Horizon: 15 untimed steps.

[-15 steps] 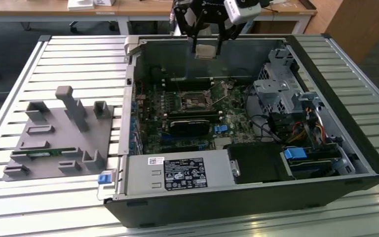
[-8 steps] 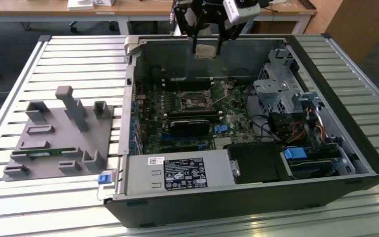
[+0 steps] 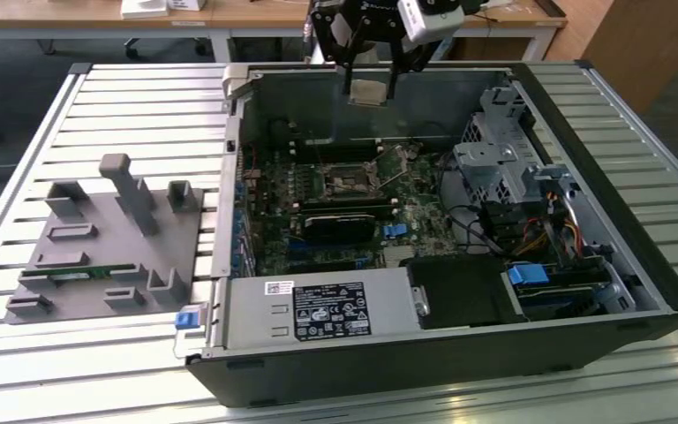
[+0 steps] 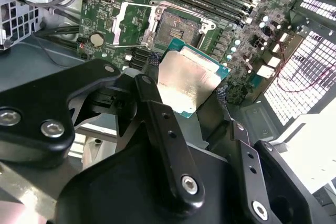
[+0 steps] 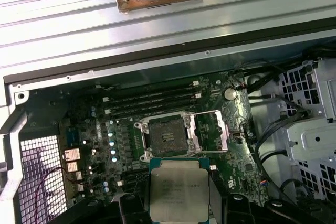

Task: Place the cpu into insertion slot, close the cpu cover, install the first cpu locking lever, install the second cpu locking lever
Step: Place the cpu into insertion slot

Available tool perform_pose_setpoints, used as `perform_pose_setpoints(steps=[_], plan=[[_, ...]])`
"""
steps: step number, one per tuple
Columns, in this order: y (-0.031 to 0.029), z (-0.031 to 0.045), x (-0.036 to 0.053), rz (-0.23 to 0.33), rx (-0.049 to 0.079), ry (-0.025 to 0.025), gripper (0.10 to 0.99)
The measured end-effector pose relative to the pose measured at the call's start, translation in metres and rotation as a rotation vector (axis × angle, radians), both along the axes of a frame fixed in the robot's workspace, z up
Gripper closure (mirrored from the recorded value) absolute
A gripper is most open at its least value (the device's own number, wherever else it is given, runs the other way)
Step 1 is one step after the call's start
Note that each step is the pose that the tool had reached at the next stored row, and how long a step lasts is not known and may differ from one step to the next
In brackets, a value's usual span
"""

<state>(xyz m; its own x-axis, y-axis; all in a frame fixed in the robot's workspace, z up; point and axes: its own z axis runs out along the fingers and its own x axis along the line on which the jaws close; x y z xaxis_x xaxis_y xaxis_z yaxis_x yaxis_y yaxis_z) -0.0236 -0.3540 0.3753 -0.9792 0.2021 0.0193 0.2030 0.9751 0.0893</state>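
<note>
Cpu [image 3: 367,92] hangs in the gripper [image 3: 369,87], which we see clamped on two opposite edges of it, in front of the far wall of the open computer case [image 3: 621,265] and well clear of the board.

From the exterior view's left, a grey moulded fixture [image 3: 103,247] with upright posts lies near the left edge of the slatted metal surface [image 3: 139,97]. The case takes up the middle and right of that surface. At its near edge sits a silver power supply [image 3: 257,314] carrying a label [image 3: 329,311] whose print we cannot make out.

On the green motherboard [image 3: 271,199] the insertion slot [image 3: 348,184] lies uncovered, with a black card [image 3: 339,225] just on its near side. Further right stand a silver drive cage [image 3: 498,168] and bundled cables.

In the second wrist view black fingers [image 4: 152,98] pinch the cpu, its silvery face tilted over the board. The cpu cover [image 4: 119,24] lies swung open beside the slot.

A wooden desk [image 3: 257,13] runs behind the surface.
</note>
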Motion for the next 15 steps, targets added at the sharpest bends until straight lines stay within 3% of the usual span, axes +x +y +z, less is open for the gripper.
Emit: perform_pose_setpoints(steps=[15], plan=[[0.0000, 0.0000, 0.0000, -0.040, 0.000, 0.0000, 0.545]])
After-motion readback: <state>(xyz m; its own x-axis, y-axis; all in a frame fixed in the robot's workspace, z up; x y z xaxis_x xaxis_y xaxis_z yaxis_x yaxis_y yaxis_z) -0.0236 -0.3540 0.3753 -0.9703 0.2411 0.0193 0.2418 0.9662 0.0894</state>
